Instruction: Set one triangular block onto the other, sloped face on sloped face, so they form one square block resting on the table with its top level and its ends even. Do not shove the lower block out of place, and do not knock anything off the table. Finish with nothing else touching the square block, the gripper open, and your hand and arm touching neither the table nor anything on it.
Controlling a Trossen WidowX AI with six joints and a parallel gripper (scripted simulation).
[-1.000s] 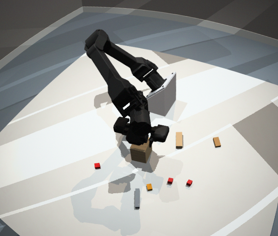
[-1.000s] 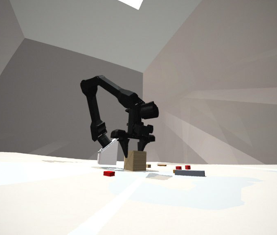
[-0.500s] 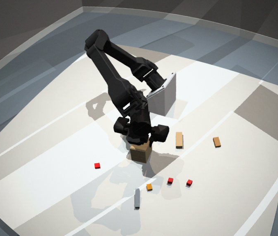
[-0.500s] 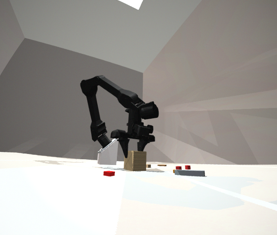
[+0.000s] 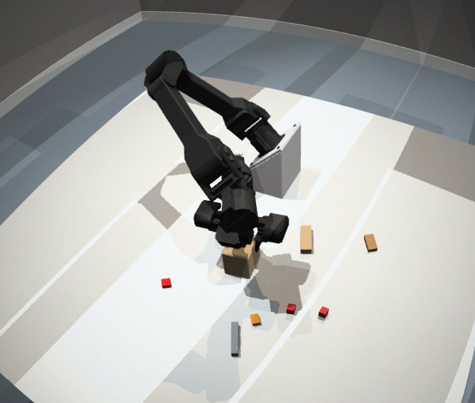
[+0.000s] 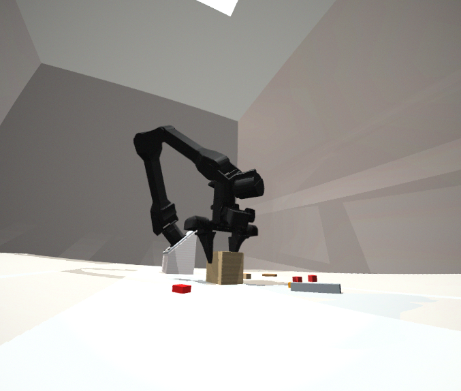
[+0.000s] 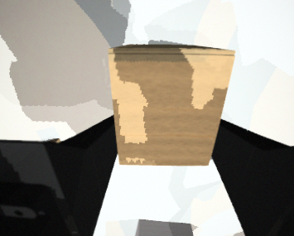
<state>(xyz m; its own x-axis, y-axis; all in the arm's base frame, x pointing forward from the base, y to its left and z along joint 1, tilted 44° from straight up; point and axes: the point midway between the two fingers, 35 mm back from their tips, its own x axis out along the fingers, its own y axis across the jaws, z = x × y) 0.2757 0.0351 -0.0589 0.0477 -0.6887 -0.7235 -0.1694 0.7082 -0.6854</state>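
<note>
The two tan wooden triangular blocks (image 5: pixel 238 263) (image 6: pixel 225 268) (image 7: pixel 169 107) stand together as one square block on the white table (image 5: pixel 102 205), in front of the arm's base. Its top looks level in the exterior view. I cannot make out the seam between the upper and lower block. My gripper (image 5: pixel 247 244) (image 6: pixel 223 253) (image 7: pixel 162 118) points straight down over the block. Its two black fingers press the left and right sides of the upper part, so it is shut on the upper triangular block.
The arm's grey base stand (image 5: pixel 282 169) (image 6: pixel 180 257) is behind the block. Two flat tan pieces (image 5: pixel 305 238) (image 5: pixel 370 241) lie to the right. Red cubes (image 5: pixel 165 282) (image 5: pixel 290 308) (image 5: pixel 323 312), an orange cube (image 5: pixel 255 319) and a grey bar (image 5: pixel 234 338) (image 6: pixel 315 287) lie in front.
</note>
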